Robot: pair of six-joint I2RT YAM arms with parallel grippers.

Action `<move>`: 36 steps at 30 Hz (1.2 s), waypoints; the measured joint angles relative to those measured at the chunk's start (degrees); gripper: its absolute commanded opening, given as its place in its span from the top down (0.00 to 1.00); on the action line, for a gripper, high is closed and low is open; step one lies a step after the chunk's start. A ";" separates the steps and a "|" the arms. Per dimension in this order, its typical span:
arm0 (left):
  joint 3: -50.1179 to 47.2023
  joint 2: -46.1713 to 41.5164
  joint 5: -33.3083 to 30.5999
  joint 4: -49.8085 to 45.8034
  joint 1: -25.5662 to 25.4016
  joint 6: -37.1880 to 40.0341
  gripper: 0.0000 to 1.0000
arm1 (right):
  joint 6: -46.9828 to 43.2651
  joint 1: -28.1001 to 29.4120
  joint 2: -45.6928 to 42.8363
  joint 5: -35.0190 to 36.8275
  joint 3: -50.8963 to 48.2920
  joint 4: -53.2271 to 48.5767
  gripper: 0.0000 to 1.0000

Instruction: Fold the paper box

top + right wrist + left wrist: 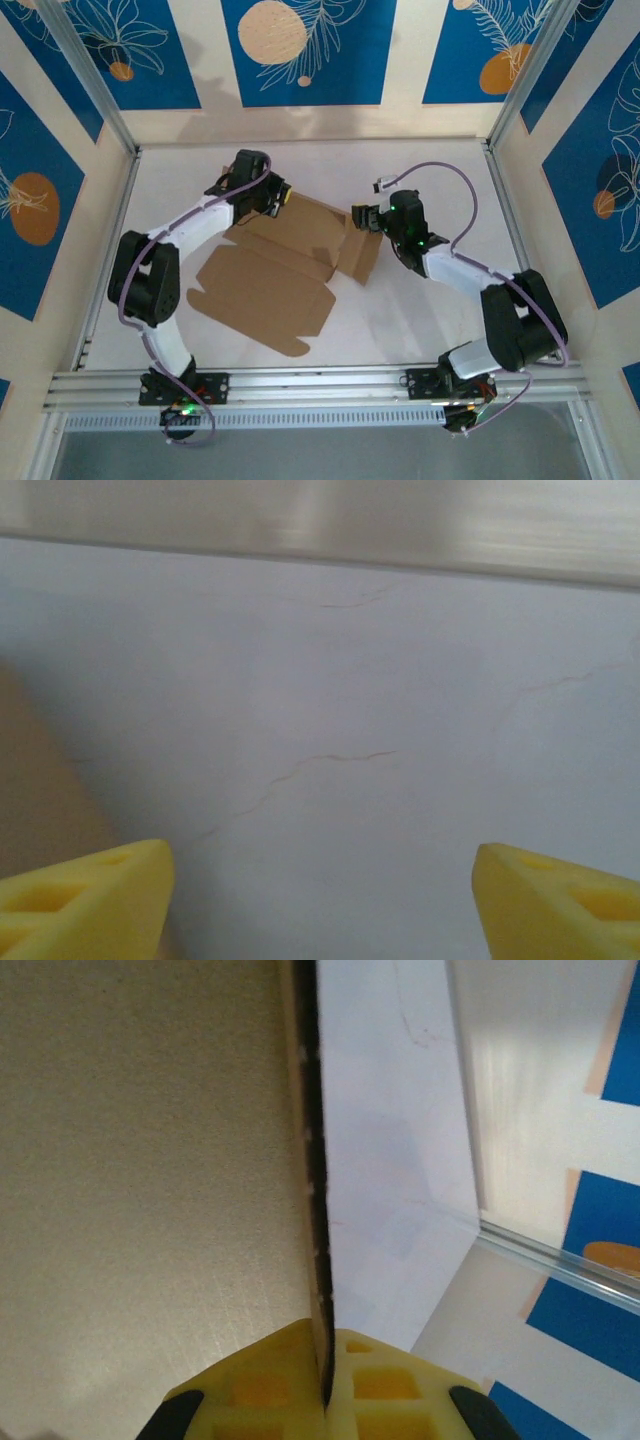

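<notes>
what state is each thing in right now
paper box: not yet folded up, sheet mostly flat, one far edge pinched
left claw: shut on the paper box edge
right claw: open, holding nothing

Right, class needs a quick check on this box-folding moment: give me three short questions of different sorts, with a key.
1. True or false: the left tool is clamped on an edge of the paper box.
2. The right tool is: A) shut on the cardboard, B) open, holding nothing, C) gripping a pen.
3. Fill in: the pads on the tools are coloured ____.

Key: 1 true; 2 B; 3 yellow.
</notes>
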 measured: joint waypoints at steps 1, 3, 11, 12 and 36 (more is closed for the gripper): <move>-0.68 0.00 0.02 1.62 0.04 -0.13 1.00 | 0.17 -0.15 -1.49 -1.99 0.00 -1.29 0.19; -1.49 0.00 0.04 4.98 0.07 -0.24 1.00 | 0.39 -0.74 -5.03 -5.95 0.15 -4.66 0.17; -3.21 -1.53 1.73 15.17 0.37 -0.70 1.00 | 1.11 -3.43 -8.04 -7.21 4.39 -19.17 0.17; -3.61 -1.95 1.90 15.89 0.39 -0.83 1.00 | 1.36 -4.33 -7.82 -6.88 4.42 -20.26 0.20; -24.41 -9.62 2.10 35.26 -0.04 0.33 1.00 | -8.50 0.90 8.37 10.27 12.33 -19.43 0.81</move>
